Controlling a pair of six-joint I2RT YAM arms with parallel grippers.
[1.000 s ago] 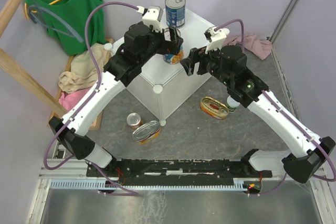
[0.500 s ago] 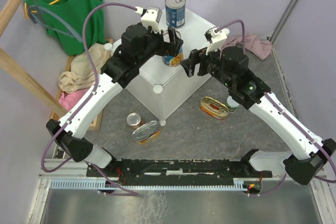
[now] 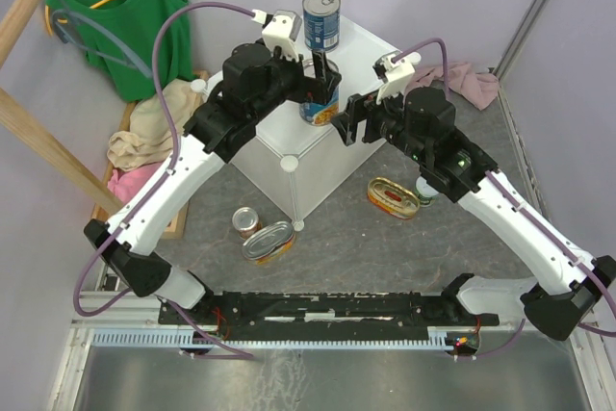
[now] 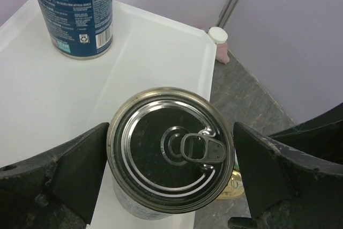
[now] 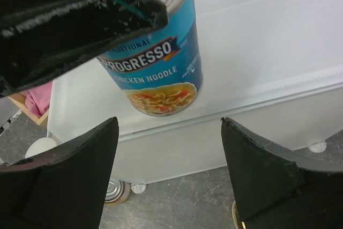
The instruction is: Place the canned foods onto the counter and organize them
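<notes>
My left gripper (image 3: 320, 93) is open around a tall blue-labelled can (image 4: 170, 148). The can stands upright on the counter (image 3: 361, 43) near its front right edge. The can's soup label shows in the right wrist view (image 5: 161, 68). A second tall blue can (image 3: 321, 18) stands at the counter's far corner. My right gripper (image 3: 348, 124) is open and empty, just off the counter's right edge, facing the first can. On the floor lie an oval tin (image 3: 393, 197), another oval tin (image 3: 269, 242) and a small orange-red can (image 3: 246, 221). A small green-white can (image 3: 426, 192) is mostly hidden under my right arm.
A wooden rack (image 3: 29, 7) with a green top (image 3: 130, 16) and a pile of clothes (image 3: 144, 137) stand left of the counter. A pink cloth (image 3: 467, 79) lies at the back right. Walls close in behind and on the right.
My left gripper has shifted the blue can slightly toward the counter's front right edge. My right gripper has edged a little closer to the counter.
</notes>
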